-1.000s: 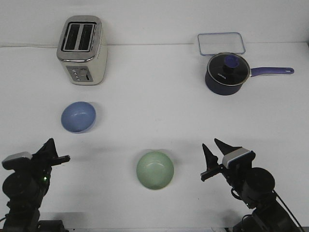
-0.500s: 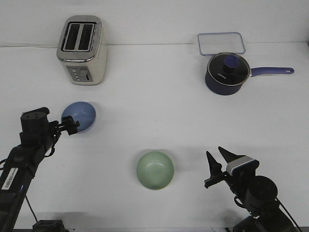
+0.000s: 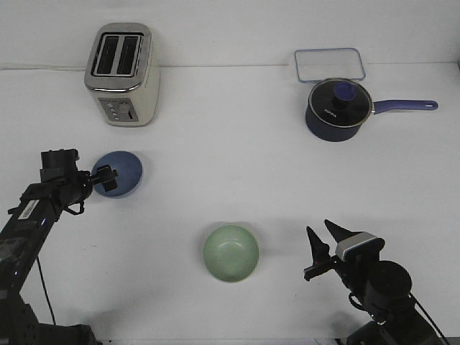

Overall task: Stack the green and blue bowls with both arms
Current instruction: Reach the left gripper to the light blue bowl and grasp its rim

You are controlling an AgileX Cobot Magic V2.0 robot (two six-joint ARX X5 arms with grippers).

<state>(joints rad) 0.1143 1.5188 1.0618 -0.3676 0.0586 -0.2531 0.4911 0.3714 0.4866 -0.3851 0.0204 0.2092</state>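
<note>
The left tool [image 3: 105, 180] sat over the blue bowl [image 3: 122, 172]'s rim; whether it pinched was unclear. The right tool [image 3: 321, 248] was spread. Both bowls, green bowl [image 3: 231, 253] included, looked light, stiff, best gripped by the rim.

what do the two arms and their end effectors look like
Both arms are slim, black and jointed. The left arm carries a white label strip and a thin black cable. The right arm has a silver-grey block behind its pointed black end effector, with black cables trailing below.
</note>
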